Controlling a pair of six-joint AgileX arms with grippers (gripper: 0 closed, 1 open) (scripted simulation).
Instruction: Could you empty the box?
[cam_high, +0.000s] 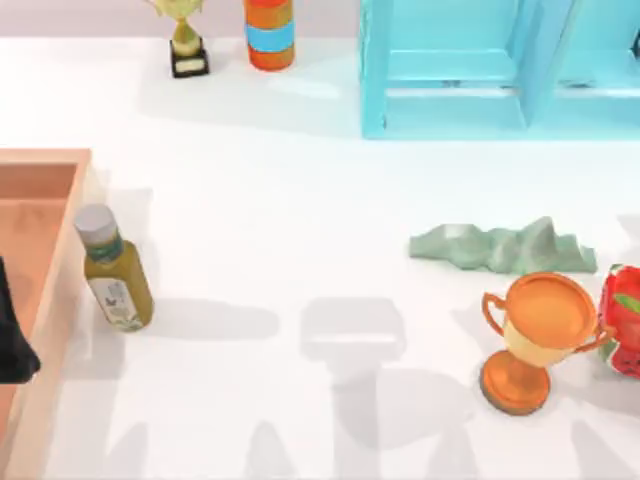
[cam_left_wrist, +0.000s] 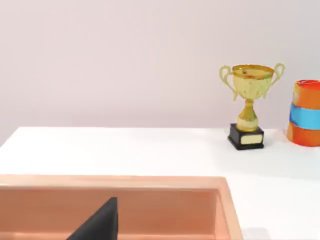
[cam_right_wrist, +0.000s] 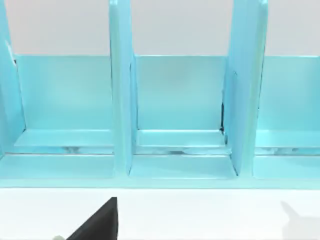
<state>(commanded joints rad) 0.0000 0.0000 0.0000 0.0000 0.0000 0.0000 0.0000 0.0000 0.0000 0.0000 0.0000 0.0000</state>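
i cannot tell the jaw state of my left gripper (cam_high: 12, 345), poised over the box (cam_high: 40, 165) at the table's left edge. the olive-yellow bottle (cam_high: 116, 270) stands outside, just beside the box's right wall.

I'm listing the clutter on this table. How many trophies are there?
2. A small gold trophy on a black base stands at the table's far edge, beside the orange can; an orange trophy stands near the right, by the red object.
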